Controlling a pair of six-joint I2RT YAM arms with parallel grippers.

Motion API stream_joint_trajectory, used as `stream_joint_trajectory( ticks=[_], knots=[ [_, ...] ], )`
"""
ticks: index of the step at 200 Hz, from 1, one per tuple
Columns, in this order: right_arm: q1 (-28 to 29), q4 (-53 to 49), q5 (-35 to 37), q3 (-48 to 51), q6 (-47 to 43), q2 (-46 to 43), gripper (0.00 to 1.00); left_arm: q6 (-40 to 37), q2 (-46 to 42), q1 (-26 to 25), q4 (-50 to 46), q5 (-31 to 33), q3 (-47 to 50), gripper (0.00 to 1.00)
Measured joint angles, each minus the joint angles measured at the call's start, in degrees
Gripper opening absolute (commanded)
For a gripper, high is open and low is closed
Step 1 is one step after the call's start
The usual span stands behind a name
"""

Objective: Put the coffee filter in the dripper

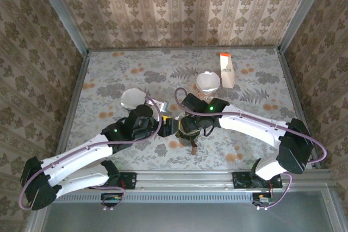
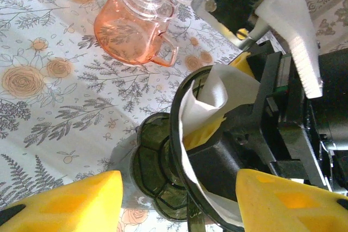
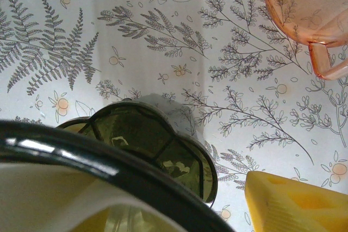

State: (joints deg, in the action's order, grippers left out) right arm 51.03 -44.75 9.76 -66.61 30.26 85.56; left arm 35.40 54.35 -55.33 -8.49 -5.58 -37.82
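Lining the dark dripper, left wrist view: crumpled filter.

arms: we count two, left arm and right arm
dark green dripper: one
coffee filter: one
pink glass jug: one
clear glass pieces: we count two, a clear cone and a clear round piece
box with orange end: one
total loose items listed here: we make it six
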Motion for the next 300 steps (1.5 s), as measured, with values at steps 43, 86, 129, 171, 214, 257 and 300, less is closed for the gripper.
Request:
stream_joint_trajectory(
  ticks=[43, 86, 129, 171, 214, 257, 300],
  knots=[
    [0.0, 0.3, 0.0, 0.2, 0.2, -0.1, 0.68, 0.5, 0.0, 0.3, 0.0, -0.2, 1.2, 0.6],
    [0.0, 0.5, 0.0, 0.4, 0.2, -0.3, 0.68, 0.7, 0.0, 0.3, 0.5, -0.5, 1.3, 0.63],
    [0.0, 0.5, 0.0, 0.4, 0.2, -0.3, 0.68, 0.9, 0.0, 0.3, 1.7, -0.7, 1.5, 0.66],
    [0.0, 0.5, 0.0, 0.4, 0.3, -0.3, 0.68, 1.1, 0.9, 0.3, 2.1, -0.7, 1.5, 0.53],
    [0.0, 0.5, 0.0, 0.4, 0.4, -0.3, 0.68, 1.2, 1.2, 0.3, 1.7, -0.7, 1.5, 0.47],
    [0.0, 0.5, 0.0, 0.4, 0.3, -0.5, 0.68, 1.3, 1.2, 0.3, 1.7, -0.7, 1.5, 0.47],
    [0.0, 0.3, 0.0, 0.4, 0.3, -2.6, 0.68, 1.5, 1.2, 0.3, 1.7, -0.7, 1.5, 0.48]
  ],
)
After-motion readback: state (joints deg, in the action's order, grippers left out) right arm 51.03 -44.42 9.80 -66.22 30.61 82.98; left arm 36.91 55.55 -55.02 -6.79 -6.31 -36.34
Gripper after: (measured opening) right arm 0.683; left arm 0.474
